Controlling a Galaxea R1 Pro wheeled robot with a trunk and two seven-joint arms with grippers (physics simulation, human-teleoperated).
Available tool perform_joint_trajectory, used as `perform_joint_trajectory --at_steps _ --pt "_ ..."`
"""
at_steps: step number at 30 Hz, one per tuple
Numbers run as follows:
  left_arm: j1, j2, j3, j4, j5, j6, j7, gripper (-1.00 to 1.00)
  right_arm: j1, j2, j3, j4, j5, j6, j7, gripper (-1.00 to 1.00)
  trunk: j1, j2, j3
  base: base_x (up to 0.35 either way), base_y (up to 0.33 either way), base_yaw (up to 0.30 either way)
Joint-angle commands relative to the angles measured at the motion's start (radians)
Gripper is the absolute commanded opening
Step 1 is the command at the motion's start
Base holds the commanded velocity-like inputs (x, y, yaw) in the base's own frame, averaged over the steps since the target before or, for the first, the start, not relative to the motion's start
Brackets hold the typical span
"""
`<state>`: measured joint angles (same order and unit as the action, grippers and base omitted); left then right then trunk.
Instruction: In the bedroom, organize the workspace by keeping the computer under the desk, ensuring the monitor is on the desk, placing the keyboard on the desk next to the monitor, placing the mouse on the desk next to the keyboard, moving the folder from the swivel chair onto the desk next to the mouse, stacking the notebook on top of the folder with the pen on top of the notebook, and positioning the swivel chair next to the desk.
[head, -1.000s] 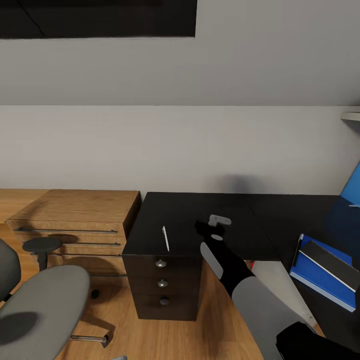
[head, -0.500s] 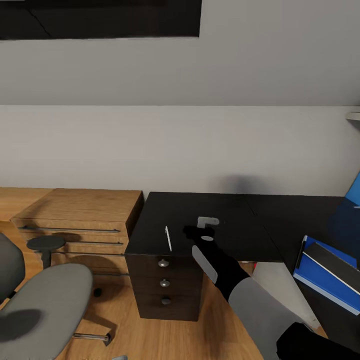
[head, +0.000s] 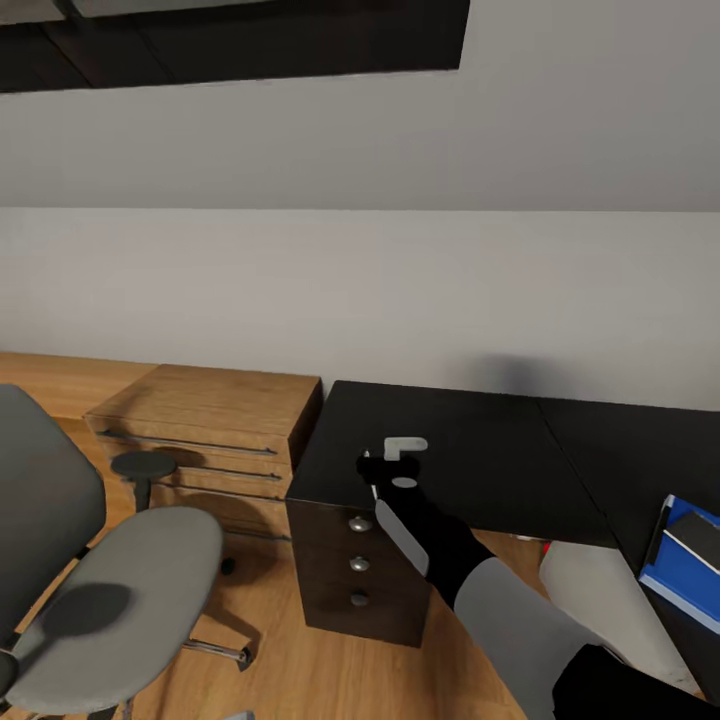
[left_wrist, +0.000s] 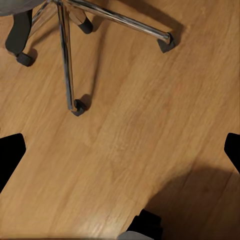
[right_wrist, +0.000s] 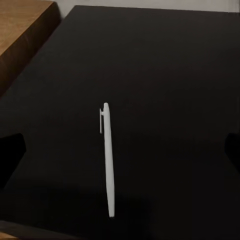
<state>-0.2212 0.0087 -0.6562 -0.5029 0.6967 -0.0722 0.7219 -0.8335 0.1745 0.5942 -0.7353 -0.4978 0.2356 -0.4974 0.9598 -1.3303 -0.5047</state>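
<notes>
Since a second ago the right arm has swung leftward over the table (head: 480, 440), so its gripper (head: 385, 468) now hangs directly above the pen (right_wrist: 107, 160), which the arm hides in the head view; the head camera has also turned, sliding the whole scene to the right. Seen from the right wrist, the white pen lies flat on the black tabletop, its clip end pointing toward the wall, with the dark fingertips (right_wrist: 11, 150) standing wide apart at both edges of that view and touching nothing, so this gripper is released. Near the right edge of the head view, the blue folder (head: 675, 585) rests on the table's other wing with the black notebook (head: 698, 540) stacked on it. Just left of the table's three knobbed drawers (head: 358, 565) stands a light wooden chest (head: 215, 430). On the wood floor (left_wrist: 125, 150) at the left, apart from the table, sits the swivel chair (head: 120, 590), grey seat toward the camera. From the left wrist its chrome base (left_wrist: 67, 55) and black castors show, and the left gripper (left_wrist: 120, 155) hangs spread open above bare floorboards
</notes>
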Motion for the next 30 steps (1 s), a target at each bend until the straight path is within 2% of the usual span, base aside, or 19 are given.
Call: perform_joint_trajectory --at_steps 1,10,12,13,16,19,22,30 --pt "-0.001 0.001 -0.008 0.000 0.011 -0.008 0.005 1.00 -0.001 0.000 0.004 -0.001 -0.004 0.004 -0.007 1.00 0.000 -0.001 -0.001 0.000 0.000 0.110" --pt "-0.001 0.001 -0.009 -0.001 0.010 -0.008 0.005 1.00 -0.001 0.000 0.029 0.002 -0.002 0.004 -0.004 1.00 0.000 -0.001 -0.002 0.000 0.000 0.032" --pt "-0.001 0.000 -0.009 -0.001 0.010 -0.009 0.005 1.00 -0.001 0.000 0.050 0.004 -0.001 0.006 -0.002 1.00 0.000 -0.001 -0.002 0.000 0.000 0.005" --pt "-0.001 0.000 -0.009 -0.001 0.009 -0.009 0.005 1.00 -0.001 0.000 0.062 0.006 -0.001 0.007 -0.001 1.00 0.000 -0.001 -0.002 0.000 0.000 0.004" --pt "-0.001 0.000 -0.010 -0.002 0.009 -0.009 0.005 1.00 -0.001 0.000 0.161 0.032 0.000 0.011 0.002 1.00 0.000 -0.001 -0.002 0.000 0.000 0.002" --pt "-0.001 0.000 -0.011 -0.002 0.009 -0.014 0.005 1.00 -0.001 0.000 0.207 0.052 0.000 0.012 0.003 1.00 0.000 -0.001 -0.002 0.056 0.000 0.001" --pt "-0.001 0.000 -0.011 -0.002 0.009 -0.034 0.005 1.00 -0.001 0.000 0.225 0.061 -0.001 0.013 0.003 1.00 0.000 -0.001 -0.002 0.184 0.000 0.000" --pt "-0.001 -0.001 -0.012 -0.002 0.010 -0.071 0.004 1.00 -0.001 0.000 0.235 0.068 -0.002 0.014 0.003 1.00 0.000 -0.001 -0.002 0.237 0.000 0.000"
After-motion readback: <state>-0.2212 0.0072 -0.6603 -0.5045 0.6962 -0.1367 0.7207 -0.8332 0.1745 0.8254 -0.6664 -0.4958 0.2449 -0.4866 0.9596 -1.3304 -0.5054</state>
